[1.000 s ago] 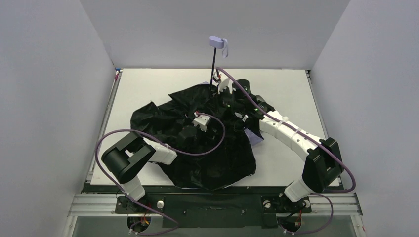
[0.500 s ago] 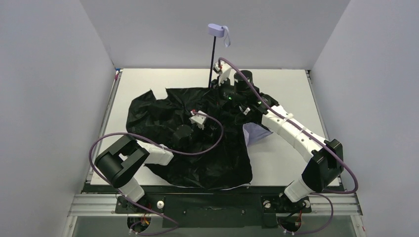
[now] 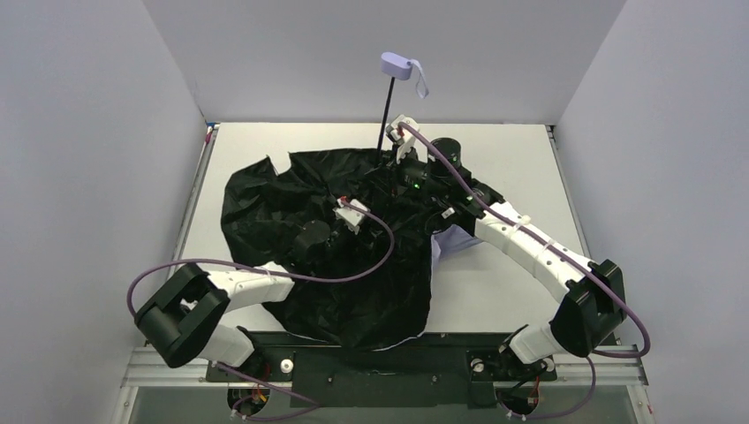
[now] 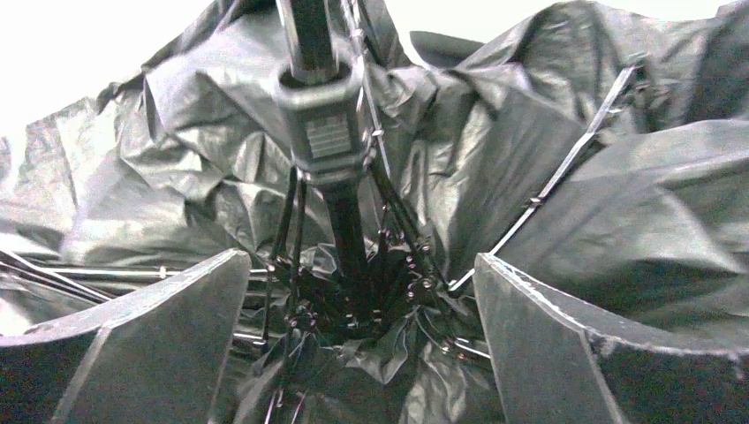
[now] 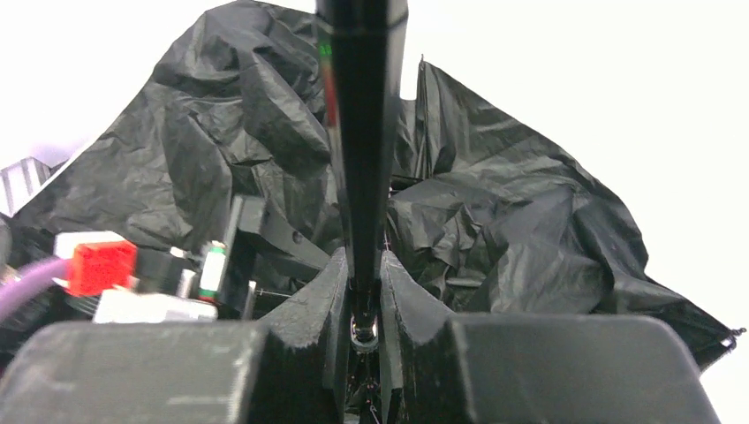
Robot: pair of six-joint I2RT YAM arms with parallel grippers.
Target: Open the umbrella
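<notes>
the umbrella point(image 3: 371, 300) lies spread out on the white table point(image 3: 521, 159), with its black inside facing up, all crumpled. its thin black shaft point(image 3: 386, 115) stands up from the middle and leans a little. the small purple handle point(image 3: 397, 66) sits on top, high above both grippers, and a strap point(image 3: 421, 81) hangs off it.

the right gripper point(image 5: 360, 296) is closed tight on the shaft, low down, with one finger pressing on each side. the black cloth bunches up just past its fingers. a bit of pale purple cloth point(image 3: 452, 240) peeks out under the right arm.

the left gripper point(image 4: 358, 291) is wide open. its two fingers point(image 4: 159, 344) sit far apart. the shaft runs up between them and does not touch either one. just past the fingers, a chunky black slider point(image 4: 320, 132) wraps around the shaft. thin metal ribs point(image 4: 565, 168) fan out from between the fingers to the cloth on both sides. the left gripper is close to the right one and nearer to the robot's bases. both are over the middle of the cloth.
</notes>
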